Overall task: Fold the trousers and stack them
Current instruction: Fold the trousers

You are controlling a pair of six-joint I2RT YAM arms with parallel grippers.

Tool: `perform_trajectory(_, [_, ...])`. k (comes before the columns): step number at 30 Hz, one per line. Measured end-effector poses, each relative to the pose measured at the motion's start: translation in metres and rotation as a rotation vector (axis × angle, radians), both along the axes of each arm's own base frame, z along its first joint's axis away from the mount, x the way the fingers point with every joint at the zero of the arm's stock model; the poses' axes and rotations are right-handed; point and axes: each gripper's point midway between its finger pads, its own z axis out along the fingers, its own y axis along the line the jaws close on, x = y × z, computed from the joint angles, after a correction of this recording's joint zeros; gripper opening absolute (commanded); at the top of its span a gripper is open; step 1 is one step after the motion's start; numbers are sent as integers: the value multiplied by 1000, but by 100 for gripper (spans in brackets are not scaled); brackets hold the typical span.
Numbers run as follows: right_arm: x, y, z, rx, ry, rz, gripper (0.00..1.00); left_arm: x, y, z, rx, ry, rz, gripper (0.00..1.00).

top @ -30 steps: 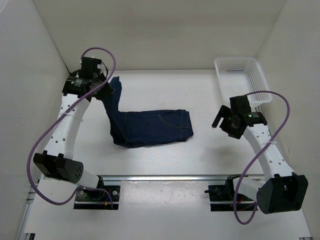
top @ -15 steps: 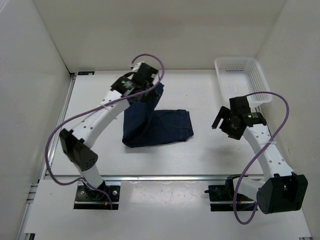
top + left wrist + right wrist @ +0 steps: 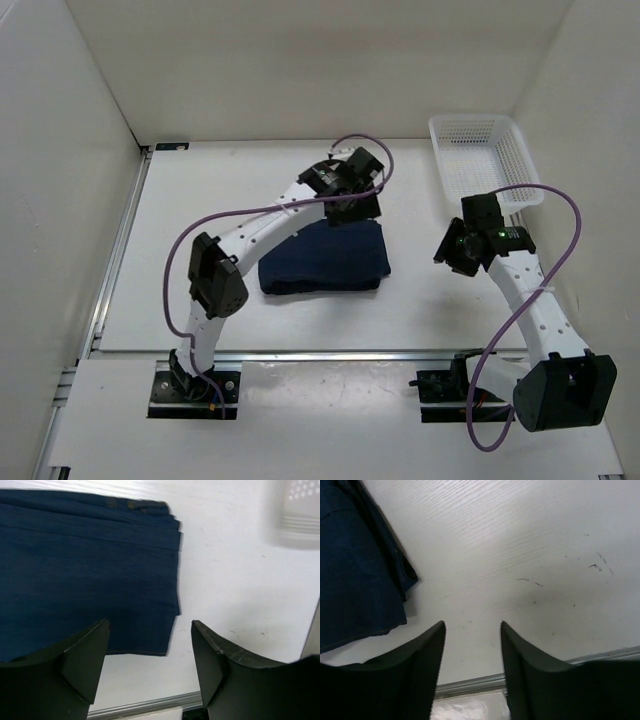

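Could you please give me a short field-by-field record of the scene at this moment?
trousers: dark blue, folded into a flat rectangle, lying mid-table
left gripper: open, holding nothing, hovering over the trousers' right edge
right gripper: open, holding nothing, over the table just right of the trousers
basket: white mesh, far right corner, apart from the trousers
task status: trousers look folded; neither gripper grips them

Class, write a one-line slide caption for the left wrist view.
Open left gripper hovers over the edge of the folded jeans on a white table, with a blurred basket beyond.
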Motion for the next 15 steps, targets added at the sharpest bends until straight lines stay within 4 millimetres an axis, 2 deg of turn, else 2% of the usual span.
perform_trajectory(2, [0, 3, 0, 15, 1, 10, 37, 5, 24, 10, 10, -10, 26, 70])
perform_trajectory(5, [4, 14, -1, 55, 0, 54, 35, 4, 65, 28, 14, -28, 70, 57])
perform_trajectory(6, [6, 20, -3, 67, 3, 82, 50, 2, 82, 33, 16, -33, 90, 54])
perform_trajectory(7, [7, 30, -6, 90, 14, 119, 59, -3, 99, 36, 24, -35, 109, 49])
perform_trajectory(8, [7, 40, -9, 109, 29, 159, 65, -7, 114, 36, 33, -34, 126, 48])
perform_trajectory(9, [7, 51, -13, 125, 51, 207, 73, -15, 132, 32, 47, -31, 144, 48])
perform_trajectory(10, [8, 64, -19, 144, 73, 256, 73, -25, 152, 25, 69, -15, 163, 60])
perform_trajectory(12, [9, 81, -29, 169, 110, 324, 73, -38, 178, 9, 106, 17, 182, 66])
perform_trajectory(13, [10, 89, -35, 186, 127, 349, 70, -45, 190, -1, 130, 41, 193, 67])
perform_trajectory(15, [13, 100, -46, 209, 162, 382, 55, -54, 206, -23, 175, 92, 210, 67])
